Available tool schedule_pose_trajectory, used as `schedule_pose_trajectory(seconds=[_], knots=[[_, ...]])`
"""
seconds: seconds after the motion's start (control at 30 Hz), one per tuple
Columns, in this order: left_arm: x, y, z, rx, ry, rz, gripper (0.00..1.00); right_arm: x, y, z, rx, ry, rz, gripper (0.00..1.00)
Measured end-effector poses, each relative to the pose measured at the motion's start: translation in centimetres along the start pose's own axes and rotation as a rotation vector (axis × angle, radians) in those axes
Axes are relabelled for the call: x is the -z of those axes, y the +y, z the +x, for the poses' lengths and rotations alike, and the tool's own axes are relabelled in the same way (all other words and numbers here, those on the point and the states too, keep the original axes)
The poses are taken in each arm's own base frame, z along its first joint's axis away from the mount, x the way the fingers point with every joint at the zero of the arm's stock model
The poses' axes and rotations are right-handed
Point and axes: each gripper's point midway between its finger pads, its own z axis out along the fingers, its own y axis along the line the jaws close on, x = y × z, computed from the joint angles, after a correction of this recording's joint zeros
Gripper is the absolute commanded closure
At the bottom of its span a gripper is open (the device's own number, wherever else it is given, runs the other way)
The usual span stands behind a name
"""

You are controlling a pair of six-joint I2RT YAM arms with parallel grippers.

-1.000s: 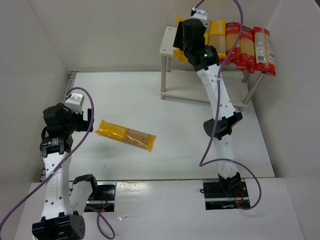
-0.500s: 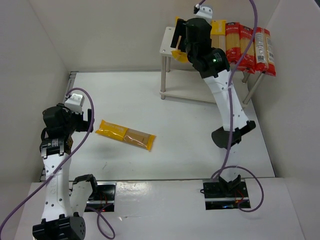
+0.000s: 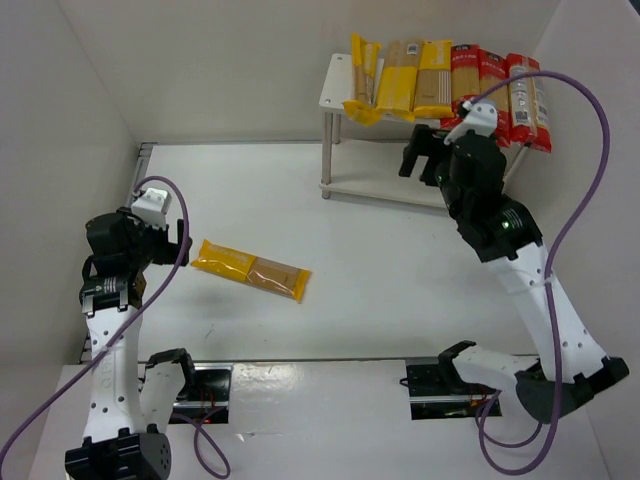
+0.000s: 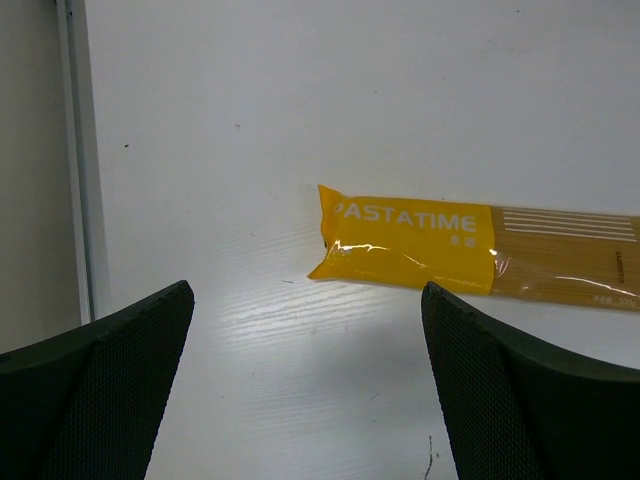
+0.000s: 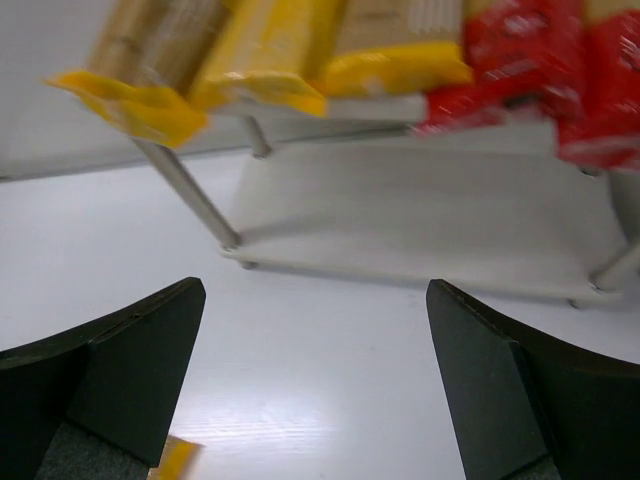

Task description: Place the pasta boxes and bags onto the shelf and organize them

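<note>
Now six packets (image 3: 440, 80) line shelf (image 3: 332, 95) top board; last yellow packet (image 3: 250, 270) lies on table (image 3: 400, 260), toward left edge. Empty right gripper (image 5: 315, 285) gapes before shelf; left gripper (image 4: 305, 290), jaws wide, faces packet. Next: straddle its width, pinch, lift.

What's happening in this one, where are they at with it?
Two robot arms are stocking pasta onto a small white shelf. Its top board holds three yellow packets and three red packets side by side; the lower board is bare. One more yellow packet lies flat on the table. The right pincer hangs open and empty in front of the shelf. The left pincer is open over the table beside the loose packet, not touching it.
</note>
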Motion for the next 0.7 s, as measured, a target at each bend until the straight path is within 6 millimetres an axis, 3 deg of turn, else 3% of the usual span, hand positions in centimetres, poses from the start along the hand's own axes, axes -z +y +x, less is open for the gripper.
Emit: schedule_pose_trajectory(seconds=[0.1, 0.23, 0.33, 0.43, 0.7], knots=[[0.0, -0.2, 0.1, 0.003, 0.004, 0.012, 0.00, 0.9, -4.0, 2.7, 0.055, 0.016, 0.054, 0.00], [-0.3, -0.5, 0.3, 0.012, 0.014, 0.031, 0.00, 2.1, -6.6, 9.0, 0.154, 0.127, 0.039, 0.00], [-0.4, -0.7, 0.7, 0.024, 0.030, 0.043, 0.00, 2.8, -9.1, 12.3, 0.182, 0.198, 0.047, 0.00], [-0.1, -1.1, 0.6, 0.040, 0.023, 0.052, 0.00, 4.1, -10.9, 13.8, 0.189, 0.212, 0.040, 0.00], [3.1, -1.6, -1.5, 0.019, -0.108, 0.021, 0.00, 6.3, -12.7, 14.3, 0.215, 0.162, 0.020, 0.00]])
